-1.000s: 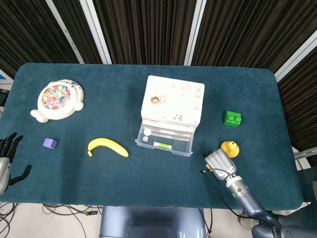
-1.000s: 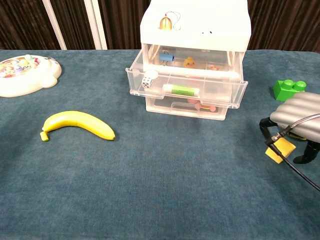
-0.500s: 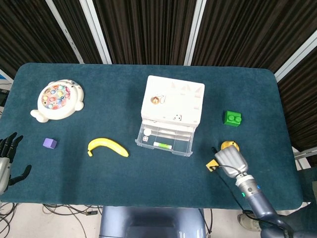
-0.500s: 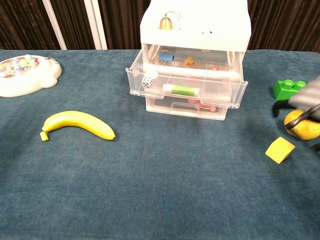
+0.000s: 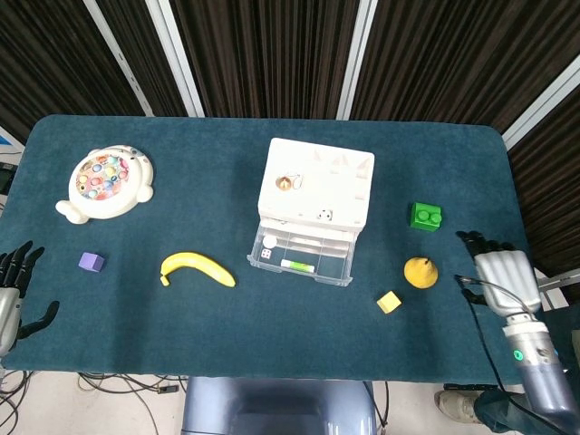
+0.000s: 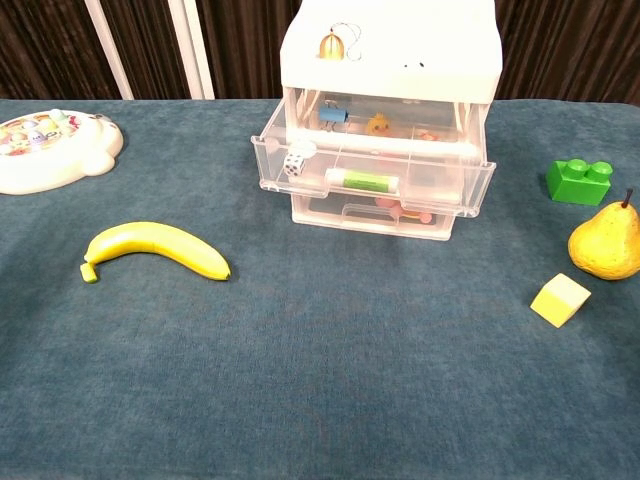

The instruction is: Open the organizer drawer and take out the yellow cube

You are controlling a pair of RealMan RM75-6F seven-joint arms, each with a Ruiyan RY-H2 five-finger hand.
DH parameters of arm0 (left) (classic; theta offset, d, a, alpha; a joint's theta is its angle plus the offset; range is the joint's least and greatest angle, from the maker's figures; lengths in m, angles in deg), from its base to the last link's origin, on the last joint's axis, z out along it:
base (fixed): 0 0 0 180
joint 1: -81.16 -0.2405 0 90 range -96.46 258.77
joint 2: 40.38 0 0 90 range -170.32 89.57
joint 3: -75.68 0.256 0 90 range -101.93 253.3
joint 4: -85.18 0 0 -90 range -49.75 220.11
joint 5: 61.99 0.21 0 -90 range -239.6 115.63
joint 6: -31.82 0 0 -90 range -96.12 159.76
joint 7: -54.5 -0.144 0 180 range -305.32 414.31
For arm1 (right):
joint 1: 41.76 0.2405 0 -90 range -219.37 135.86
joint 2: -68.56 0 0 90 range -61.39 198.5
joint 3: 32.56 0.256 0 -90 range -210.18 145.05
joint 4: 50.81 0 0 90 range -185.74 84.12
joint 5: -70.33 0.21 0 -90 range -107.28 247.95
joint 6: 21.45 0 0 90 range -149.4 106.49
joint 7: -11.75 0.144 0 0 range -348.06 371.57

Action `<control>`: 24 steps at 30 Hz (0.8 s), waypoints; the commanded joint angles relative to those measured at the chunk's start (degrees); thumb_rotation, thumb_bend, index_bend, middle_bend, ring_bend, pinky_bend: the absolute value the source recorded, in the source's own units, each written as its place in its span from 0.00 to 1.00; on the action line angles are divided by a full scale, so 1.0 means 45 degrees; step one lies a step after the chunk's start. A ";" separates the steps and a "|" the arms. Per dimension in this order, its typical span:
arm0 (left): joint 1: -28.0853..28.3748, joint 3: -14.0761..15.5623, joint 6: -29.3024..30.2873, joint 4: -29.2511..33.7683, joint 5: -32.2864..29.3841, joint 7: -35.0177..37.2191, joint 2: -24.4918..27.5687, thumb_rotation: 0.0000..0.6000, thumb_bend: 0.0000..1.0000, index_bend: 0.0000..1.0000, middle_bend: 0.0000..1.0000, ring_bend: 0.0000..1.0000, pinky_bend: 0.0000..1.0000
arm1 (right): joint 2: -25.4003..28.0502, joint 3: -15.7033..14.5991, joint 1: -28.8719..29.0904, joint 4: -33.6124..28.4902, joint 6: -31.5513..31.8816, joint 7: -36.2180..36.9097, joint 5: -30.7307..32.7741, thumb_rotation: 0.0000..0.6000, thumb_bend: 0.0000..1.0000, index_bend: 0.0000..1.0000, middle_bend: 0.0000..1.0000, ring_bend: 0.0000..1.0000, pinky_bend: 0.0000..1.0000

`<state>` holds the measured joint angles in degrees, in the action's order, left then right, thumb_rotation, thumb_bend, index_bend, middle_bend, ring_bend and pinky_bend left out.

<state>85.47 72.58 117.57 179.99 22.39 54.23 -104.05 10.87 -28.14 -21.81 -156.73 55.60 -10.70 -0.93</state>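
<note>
right hand (image 5: 501, 272) moving, empty and spread; left hand (image 5: 11, 294) spread, partly cropped.

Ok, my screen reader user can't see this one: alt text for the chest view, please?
A yellow cube lies on the blue table, right of a white organizer whose clear drawer stands open. A pear and green brick sit behind the cube; a banana lies left. No hand shows.

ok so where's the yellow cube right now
The yellow cube lies on the table toward the robot's right, out of the organizer, just front-left of the pear in the head view, untouched by either hand.
</note>
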 commanded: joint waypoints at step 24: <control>-0.0069 0.0105 0.0044 0.0308 0.0206 0.0520 0.0331 1.00 0.31 0.05 0.00 0.00 0.00 | -0.2684 -0.1170 -0.2895 0.3263 0.2797 0.1517 -0.3415 1.00 0.09 0.07 0.07 0.22 0.26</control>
<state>85.16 73.04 117.78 181.37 23.31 56.57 -102.57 0.27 -34.14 -34.20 -143.45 66.94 -4.17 -15.70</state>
